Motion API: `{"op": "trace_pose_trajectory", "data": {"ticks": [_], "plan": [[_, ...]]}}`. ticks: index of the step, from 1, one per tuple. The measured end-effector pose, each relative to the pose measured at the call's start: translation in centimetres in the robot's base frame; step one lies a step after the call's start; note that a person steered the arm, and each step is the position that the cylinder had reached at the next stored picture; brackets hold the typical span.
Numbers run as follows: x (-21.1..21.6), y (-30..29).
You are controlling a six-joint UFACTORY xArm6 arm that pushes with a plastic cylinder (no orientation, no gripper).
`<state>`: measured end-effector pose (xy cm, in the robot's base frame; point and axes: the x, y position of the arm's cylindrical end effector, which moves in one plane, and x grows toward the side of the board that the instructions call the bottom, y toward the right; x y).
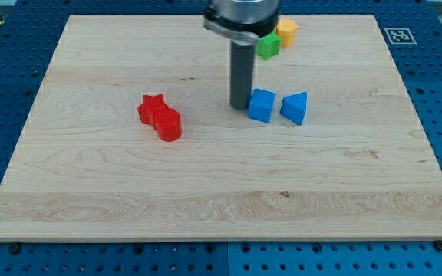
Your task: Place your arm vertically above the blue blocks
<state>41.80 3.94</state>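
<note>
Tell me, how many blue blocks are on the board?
2. A blue cube sits just right of my tip, and a blue triangle sits right of the cube. My rod could hide something behind it, but nothing blue shows there.

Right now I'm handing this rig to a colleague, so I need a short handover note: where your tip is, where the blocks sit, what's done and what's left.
My tip: down on the board, just at the view's left of the blue cube, very close or touching; I cannot tell which.
Blue blocks: the cube and the blue triangular block sit side by side with a small gap, right of centre.
Others: red star and red cylinder touching, left of centre; green block and yellow block at the view's top, the green one partly hidden by the arm.
Done: tip is next to the blue pair.
Left: place it vertically above the pair.
</note>
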Motion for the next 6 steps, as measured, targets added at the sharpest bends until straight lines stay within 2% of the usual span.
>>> {"op": "trace_pose_trajectory", "data": {"ticks": [2,4,5,6], "plan": [[-0.3,1.7],[-9.5,3.9],[-11.6,7.6],[-12.0,7.7]]}}
